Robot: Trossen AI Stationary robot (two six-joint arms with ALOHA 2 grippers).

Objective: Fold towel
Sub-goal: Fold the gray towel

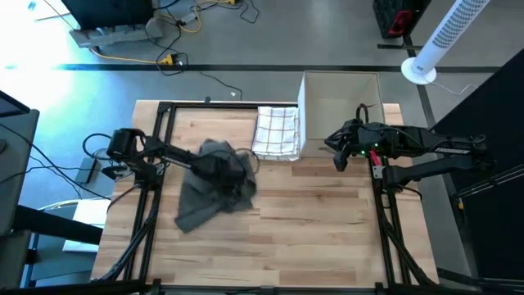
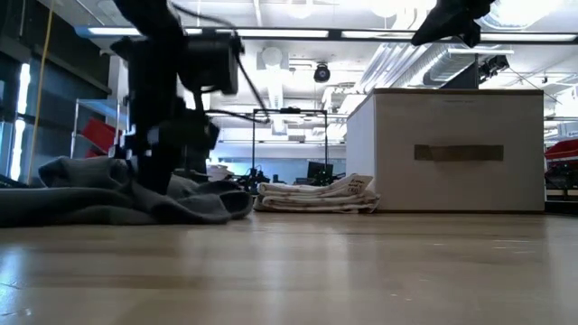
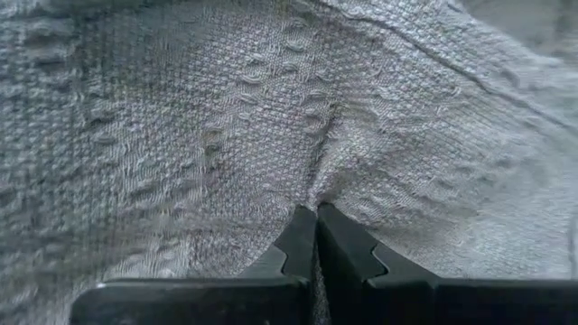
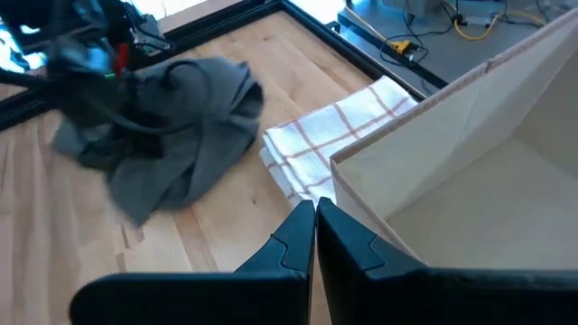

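A grey towel (image 1: 199,197) lies crumpled on the wooden table, left of centre; the low view shows it as a low heap (image 2: 99,194). My left gripper (image 1: 233,174) is down on the towel's far right part, shut on its cloth (image 3: 316,212). My right gripper (image 1: 337,157) is shut and holds nothing. It hangs high beside the box, and its own view (image 4: 315,217) looks down on the grey towel (image 4: 172,126). My left gripper pinches a pucker of the grey towel's cloth (image 3: 318,185) between its two fingertips; folds radiate from the pinch. The fingers come from above, pointing down. One layer or several, I cannot tell. The towel rests slack on the table around the hold.
A folded white towel with a brown check (image 1: 277,131) lies at the far middle, against an open cardboard box (image 1: 340,106) at the far right. A black frame (image 1: 164,115) runs along the table's far and left sides. Bare wood (image 1: 311,221) spreads across the near half.
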